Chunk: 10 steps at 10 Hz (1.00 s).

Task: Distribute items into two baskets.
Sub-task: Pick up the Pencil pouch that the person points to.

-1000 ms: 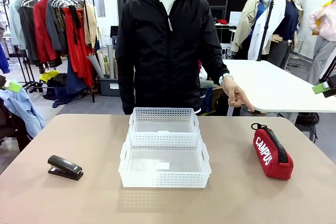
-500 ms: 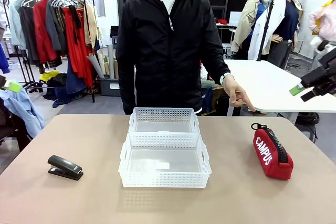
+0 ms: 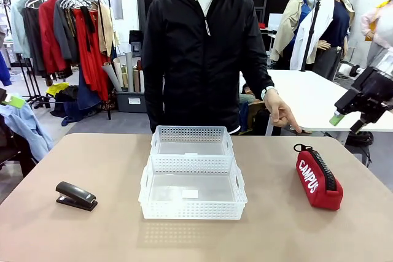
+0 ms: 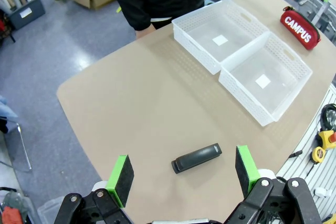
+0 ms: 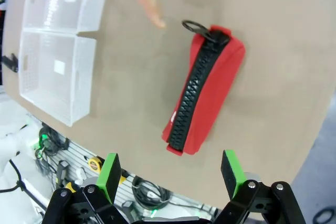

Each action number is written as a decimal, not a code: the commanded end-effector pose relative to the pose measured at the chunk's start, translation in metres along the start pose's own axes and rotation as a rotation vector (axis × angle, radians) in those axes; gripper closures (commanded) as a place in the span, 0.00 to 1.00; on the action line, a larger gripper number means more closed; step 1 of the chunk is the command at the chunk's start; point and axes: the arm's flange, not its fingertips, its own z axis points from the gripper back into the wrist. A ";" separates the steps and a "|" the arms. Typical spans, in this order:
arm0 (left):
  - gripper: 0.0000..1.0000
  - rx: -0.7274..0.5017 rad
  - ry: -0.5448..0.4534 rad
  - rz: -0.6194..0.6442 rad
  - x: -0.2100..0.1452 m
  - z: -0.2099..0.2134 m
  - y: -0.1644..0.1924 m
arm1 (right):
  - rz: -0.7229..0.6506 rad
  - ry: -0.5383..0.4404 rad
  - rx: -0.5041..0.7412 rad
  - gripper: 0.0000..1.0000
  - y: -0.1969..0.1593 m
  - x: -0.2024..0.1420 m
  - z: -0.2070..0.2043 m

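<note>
Right tool (image 3: 344, 121) dropped lower, arm cut off at edge; jaws spread, empty. Left tool (image 4: 182, 170) unmoved, also open and empty.

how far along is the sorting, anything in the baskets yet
Nothing done: the near basket and far basket sit empty. In hand: the open left gripper hovers over the stapler, the open right gripper over the pouch. Left: grasping and placing both.
</note>
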 end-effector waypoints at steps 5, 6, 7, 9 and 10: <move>0.00 -0.017 -0.011 -0.009 0.000 0.000 0.001 | -0.084 0.101 -0.191 0.00 0.023 0.010 -0.030; 0.00 -0.017 -0.011 -0.009 0.000 0.000 0.001 | -0.067 0.091 -0.219 0.00 0.023 0.009 -0.035; 0.00 -0.017 -0.011 -0.009 0.000 0.000 0.001 | -0.066 0.090 -0.231 0.00 0.024 0.009 -0.040; 0.00 -0.017 -0.011 -0.009 0.000 0.000 0.001 | -0.041 0.084 -0.205 0.00 0.025 0.006 -0.058; 0.00 -0.017 -0.011 -0.009 0.000 0.000 0.001 | -0.052 0.071 -0.197 0.00 0.024 0.003 -0.065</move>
